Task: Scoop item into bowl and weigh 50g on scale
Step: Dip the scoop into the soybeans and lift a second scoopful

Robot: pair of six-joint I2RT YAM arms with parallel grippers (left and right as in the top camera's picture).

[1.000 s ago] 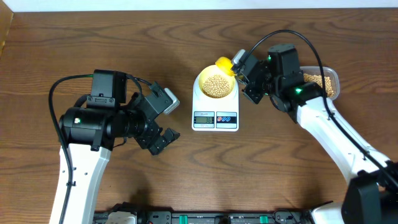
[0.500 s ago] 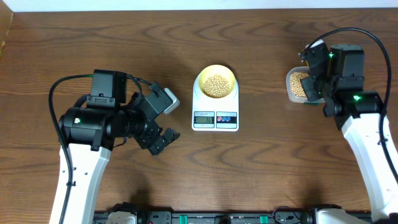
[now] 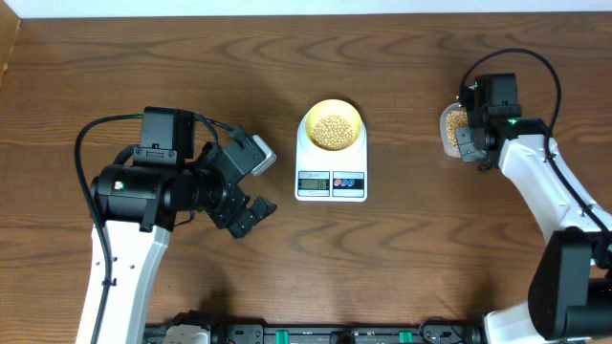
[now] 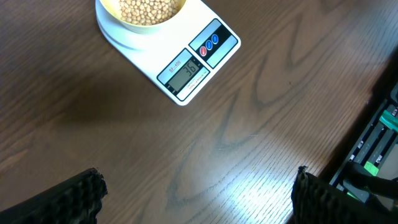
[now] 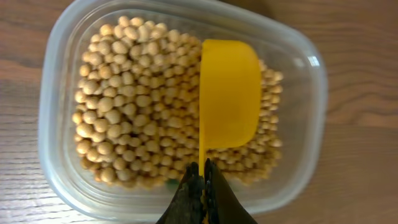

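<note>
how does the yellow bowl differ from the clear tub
The small round pale yellow bowl is opaque; the clear rectangular plastic container is see-through. The bowl sits on the white digital scale; the container on the wooden table. A yellow scoop hangs over the container, not the bowl. Both hold tan beans.

Light is bright and even, soft from above. In the left wrist view a pale sheen lies on the bench (image 4: 249,180) below the scale (image 4: 186,59), a dim soft shadow to the scale's left. Focus is mostly sharp.
</note>
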